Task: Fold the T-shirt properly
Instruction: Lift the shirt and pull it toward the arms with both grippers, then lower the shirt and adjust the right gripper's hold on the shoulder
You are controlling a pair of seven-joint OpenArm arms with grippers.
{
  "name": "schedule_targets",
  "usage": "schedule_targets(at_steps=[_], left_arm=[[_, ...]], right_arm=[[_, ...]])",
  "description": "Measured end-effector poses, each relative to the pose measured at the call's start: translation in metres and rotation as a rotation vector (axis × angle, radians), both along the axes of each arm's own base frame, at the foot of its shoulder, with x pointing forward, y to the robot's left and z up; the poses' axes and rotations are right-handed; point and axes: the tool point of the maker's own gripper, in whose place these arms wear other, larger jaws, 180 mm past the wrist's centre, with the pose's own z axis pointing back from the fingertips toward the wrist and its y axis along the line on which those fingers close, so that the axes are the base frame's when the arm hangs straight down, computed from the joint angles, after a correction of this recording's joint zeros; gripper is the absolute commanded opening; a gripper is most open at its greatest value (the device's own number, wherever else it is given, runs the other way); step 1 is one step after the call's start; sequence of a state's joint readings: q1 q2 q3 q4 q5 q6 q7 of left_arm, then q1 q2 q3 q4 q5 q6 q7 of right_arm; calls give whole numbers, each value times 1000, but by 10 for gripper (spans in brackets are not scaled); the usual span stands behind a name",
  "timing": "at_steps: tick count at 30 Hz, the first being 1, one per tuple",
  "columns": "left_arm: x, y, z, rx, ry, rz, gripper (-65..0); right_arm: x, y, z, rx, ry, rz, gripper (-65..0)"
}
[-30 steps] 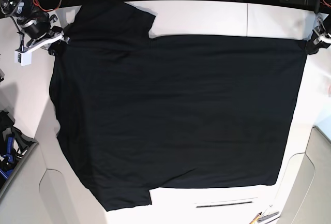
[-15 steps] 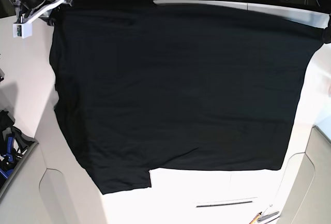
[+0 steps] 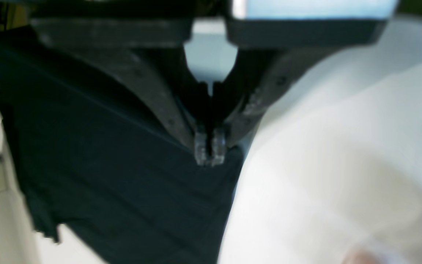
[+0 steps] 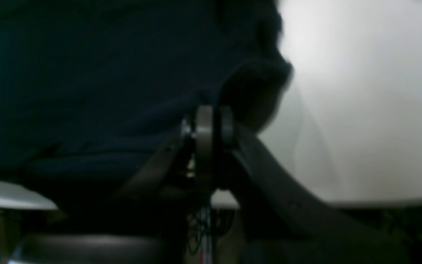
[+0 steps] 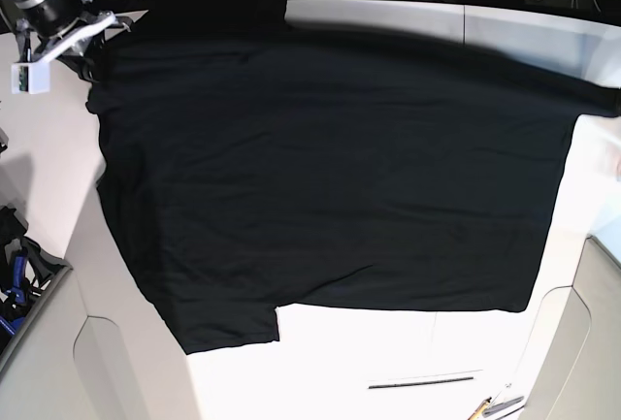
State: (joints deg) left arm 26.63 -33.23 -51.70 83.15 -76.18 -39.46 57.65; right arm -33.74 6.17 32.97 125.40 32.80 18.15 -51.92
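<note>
The black T-shirt (image 5: 330, 177) is stretched wide and lifted by its far edge, with its near hem and one sleeve trailing over the white table (image 5: 388, 362). My right gripper (image 5: 89, 59) is at the shirt's far left corner. In the right wrist view it (image 4: 211, 121) is shut on a fold of the black cloth (image 4: 86, 73). My left gripper (image 3: 209, 148) is shut on the shirt's edge (image 3: 104, 165). In the base view it is at or beyond the right edge, where the shirt's corner ends. The collar is not visible.
A thin dark strip (image 5: 422, 381) and some pens (image 5: 495, 406) lie near the table's front edge. Blue-and-black gear (image 5: 15, 279) sits off the left side. Cables and dark equipment line the back. Pale table panels (image 5: 116, 362) flank the front corners.
Both grippers have raised the shirt's far edge. The near hem and sleeve have slid away from the front edge, baring more table in front. The far sleeve is no longer spread on the table.
</note>
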Motion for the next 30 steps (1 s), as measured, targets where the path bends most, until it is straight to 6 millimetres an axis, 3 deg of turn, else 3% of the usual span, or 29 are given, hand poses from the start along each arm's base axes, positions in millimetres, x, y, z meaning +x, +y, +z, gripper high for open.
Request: schedule_targets(at_steps=[6, 11, 20, 25, 30], left_arm=[[22, -20, -25, 71, 48, -72, -650], [41, -21, -24, 139, 20, -83, -650], [40, -5, -28, 240, 47, -54, -650], [40, 2, -29, 273, 54, -27, -650], [38, 8, -32, 292, 76, -3, -650]], right_arm=[[34, 3, -31, 20, -2, -4, -650], [69, 3, -39, 57, -42, -22, -650], [114, 4, -38, 101, -91, -33, -650], [127, 14, -57, 101, -64, 13, -650], [133, 12, -70, 66, -35, 31, -650]])
